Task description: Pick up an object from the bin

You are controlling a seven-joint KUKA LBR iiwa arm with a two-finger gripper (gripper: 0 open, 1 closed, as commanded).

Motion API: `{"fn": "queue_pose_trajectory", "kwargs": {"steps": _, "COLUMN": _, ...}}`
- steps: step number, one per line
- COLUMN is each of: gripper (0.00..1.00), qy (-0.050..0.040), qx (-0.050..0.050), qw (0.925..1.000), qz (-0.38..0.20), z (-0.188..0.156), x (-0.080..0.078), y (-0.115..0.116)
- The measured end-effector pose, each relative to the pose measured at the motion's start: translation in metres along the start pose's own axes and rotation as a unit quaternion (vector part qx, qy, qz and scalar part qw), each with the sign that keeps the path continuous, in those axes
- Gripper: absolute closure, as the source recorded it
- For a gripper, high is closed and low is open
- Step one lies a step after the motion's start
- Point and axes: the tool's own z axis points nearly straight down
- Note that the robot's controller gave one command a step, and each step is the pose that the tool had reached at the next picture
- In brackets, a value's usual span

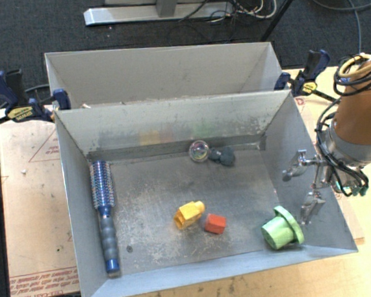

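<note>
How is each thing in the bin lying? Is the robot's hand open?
gripper: open, holding nothing.
blue brush: lying flat along the left wall.
green cup: tipped on its side.
yellow toy: lying beside the orange block.
clear ball: resting at the back wall.
grey lump: beside the ball.

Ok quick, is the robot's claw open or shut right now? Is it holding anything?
Gripper: open, holding nothing, near the green round plastic piece at the bin's right side.

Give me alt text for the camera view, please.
An open end effector hangs at the right of a grey bin, beside a green cup-shaped toy. A yellow piece, a red block and a blue hairbrush lie further left.
</note>
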Motion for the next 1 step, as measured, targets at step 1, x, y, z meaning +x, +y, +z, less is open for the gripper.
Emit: {"fn": "queue_pose_trajectory", "kwargs": {"steps": 1, "gripper": 0.00, "qy": 0.0008, "qx": -0.001, "qw": 1.0000, "qz": 0.009, "z": 0.0779, "x": 0.0245, "y": -0.0087}}
